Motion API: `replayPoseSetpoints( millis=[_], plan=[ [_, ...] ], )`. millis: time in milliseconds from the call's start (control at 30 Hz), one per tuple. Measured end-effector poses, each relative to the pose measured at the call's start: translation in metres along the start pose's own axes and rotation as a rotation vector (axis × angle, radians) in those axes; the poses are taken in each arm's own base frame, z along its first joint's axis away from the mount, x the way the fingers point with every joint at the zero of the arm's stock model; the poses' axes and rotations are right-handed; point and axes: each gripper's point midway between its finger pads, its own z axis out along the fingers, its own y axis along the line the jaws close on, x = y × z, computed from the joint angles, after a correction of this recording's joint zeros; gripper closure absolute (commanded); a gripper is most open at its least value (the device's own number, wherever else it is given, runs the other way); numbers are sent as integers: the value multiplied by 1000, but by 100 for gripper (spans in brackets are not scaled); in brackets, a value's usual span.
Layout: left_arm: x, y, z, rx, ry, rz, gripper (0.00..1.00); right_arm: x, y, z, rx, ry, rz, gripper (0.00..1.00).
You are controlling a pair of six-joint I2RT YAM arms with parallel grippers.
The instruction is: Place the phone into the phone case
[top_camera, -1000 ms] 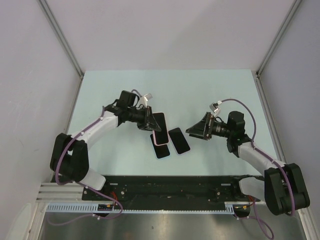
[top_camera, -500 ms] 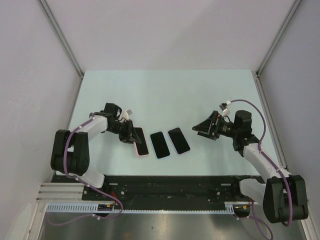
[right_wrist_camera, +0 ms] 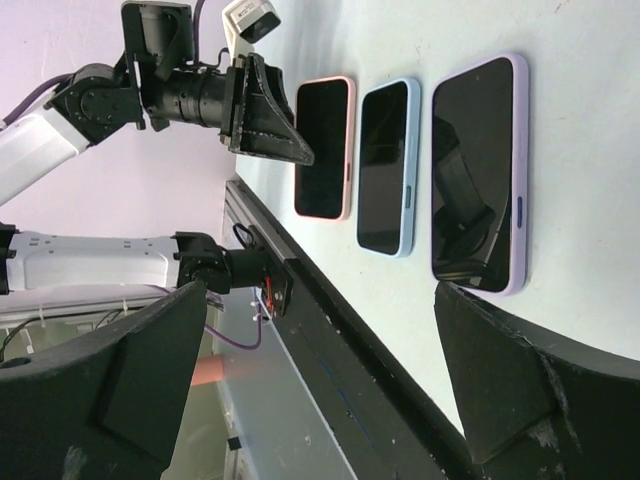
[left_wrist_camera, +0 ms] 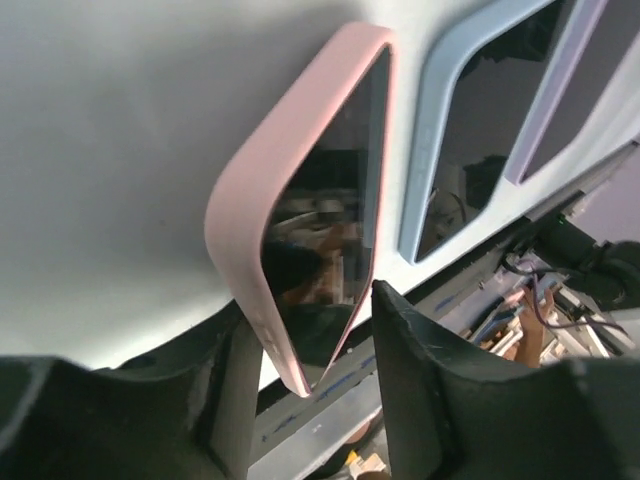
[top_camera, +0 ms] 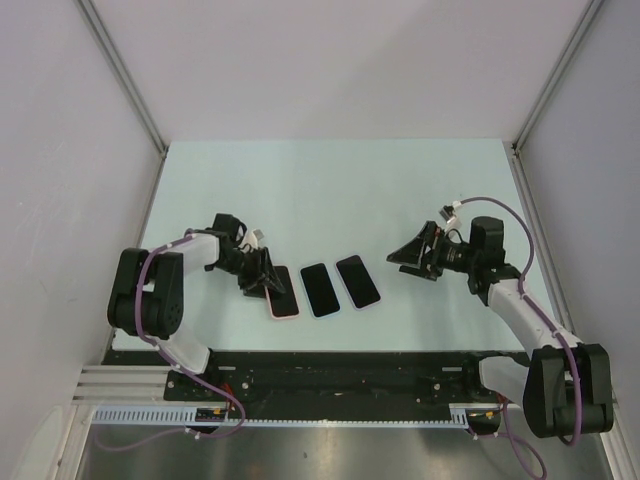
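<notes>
Pale green table (top_camera: 330, 190), grey walls (top_camera: 330, 70)

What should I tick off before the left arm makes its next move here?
1. Pink-cased phone lies on the table: ok.
2. Screen sits inside the case rim on the pink-cased phone, the blue-cased phone and the lavender-cased phone: ok.
3. The three lie side by side, none overlapping: ok.
4. Left hand free of the pink-cased phone: cannot tell; its fingers stand on either side of one end.
5. Right hand open and empty: ok.
6. Right hand apart from the lavender-cased phone: ok.
</notes>
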Motion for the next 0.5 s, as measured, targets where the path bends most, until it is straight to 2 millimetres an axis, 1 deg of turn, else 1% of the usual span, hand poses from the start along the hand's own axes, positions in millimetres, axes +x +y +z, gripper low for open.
replayPoseSetpoints(
  millis=[33, 100, 200, 233, 300, 333, 400, 433, 500],
  plan=[
    [0, 3, 0, -18, -4, -4, 44, 0, 0, 0, 4, 3, -3, 0],
    [-2, 8, 0, -51, -11, -8, 41, -1, -1, -1, 19, 4, -6, 0],
    [-5, 14, -4, -103, -29, -16, 34, -3, -2, -3, 45, 7, -3, 0],
    [-7, 15, -6, -122, -41, -13, 27, -4, -2, -3, 54, 7, -2, 0],
    [-13, 16, -14, -158, -74, -2, 20, -6, -2, -4, 77, 5, 0, 0],
    [-17, 15, -19, -175, -101, 9, 11, -8, -2, -5, 92, 3, 1, 0],
    [-27, 9, -32, -199, -162, 38, 8, -10, -2, -8, 120, -5, -1, 0],
    [-32, 4, -40, -204, -199, 51, 5, -12, -1, -9, 132, -10, -5, 0],
    [-42, -9, -57, -197, -281, 93, 3, -14, 2, -13, 152, -21, -12, 0]
  ],
)
